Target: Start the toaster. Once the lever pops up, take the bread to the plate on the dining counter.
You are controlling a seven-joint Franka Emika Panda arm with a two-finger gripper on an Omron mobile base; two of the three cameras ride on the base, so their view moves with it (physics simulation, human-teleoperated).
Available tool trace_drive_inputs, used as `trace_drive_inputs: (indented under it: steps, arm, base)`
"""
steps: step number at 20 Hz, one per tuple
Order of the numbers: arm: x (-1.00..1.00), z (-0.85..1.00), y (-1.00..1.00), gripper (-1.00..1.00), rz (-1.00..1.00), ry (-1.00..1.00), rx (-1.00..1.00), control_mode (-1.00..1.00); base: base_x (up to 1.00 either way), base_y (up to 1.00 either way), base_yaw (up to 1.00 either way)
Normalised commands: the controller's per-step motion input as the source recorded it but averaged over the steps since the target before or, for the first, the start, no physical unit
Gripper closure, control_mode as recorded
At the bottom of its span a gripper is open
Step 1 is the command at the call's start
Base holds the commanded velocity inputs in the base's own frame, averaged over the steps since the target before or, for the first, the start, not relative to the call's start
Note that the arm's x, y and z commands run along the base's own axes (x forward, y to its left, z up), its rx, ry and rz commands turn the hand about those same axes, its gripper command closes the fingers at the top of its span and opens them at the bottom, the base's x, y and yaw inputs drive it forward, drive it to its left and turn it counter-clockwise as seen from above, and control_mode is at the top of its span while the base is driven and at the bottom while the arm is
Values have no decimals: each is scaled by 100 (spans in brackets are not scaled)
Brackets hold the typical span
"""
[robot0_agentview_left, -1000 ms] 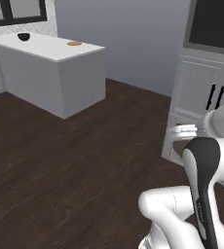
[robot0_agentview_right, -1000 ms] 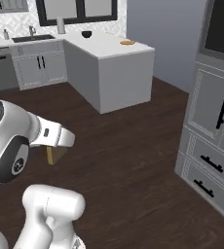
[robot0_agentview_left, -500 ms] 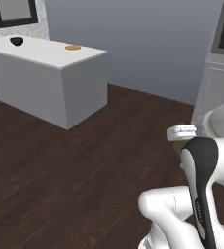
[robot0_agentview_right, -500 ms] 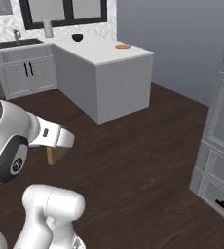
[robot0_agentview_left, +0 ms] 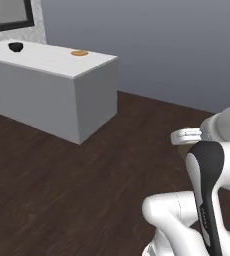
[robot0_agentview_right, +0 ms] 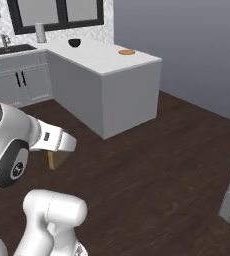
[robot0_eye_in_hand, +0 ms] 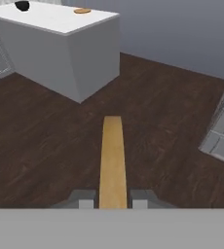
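The gripper (robot0_eye_in_hand: 113,200) is clenched on the bread (robot0_eye_in_hand: 112,160), which is seen edge-on between the two fingertips in the hand view. Far ahead and to its left, the plate (robot0_eye_in_hand: 82,10) lies on the dining counter (robot0_eye_in_hand: 65,29). A sink (robot0_agentview_right: 9,48) is shown in the right base view.

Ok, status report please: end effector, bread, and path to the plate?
End effector shut on the bread, slice edge-on between the fingertips. Plate on the dining counter, far corner. Dark floor between, nothing in the way.
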Motion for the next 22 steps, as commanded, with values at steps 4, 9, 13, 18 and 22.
trace_drive_inputs:
  steps: [4, 9, 13, 18, 22]
  arm:
    - [0, 0, 0, 100, 0, 0, 0, 100]
    - [0, 0, 0, 100, 0, 0, 0, 100]
    - [0, 0, 0, 100, 0, 0, 0, 100]
    - [0, 0, 0, 100, 0, 0, 0, 100]
    - [0, 0, 0, 100, 0, 0, 0, 100]
  base:
    - [100, 56, -16]
    - [100, 45, -16]
    - [100, 29, -19]
    - [100, 3, -19]
    - [100, 0, -25]
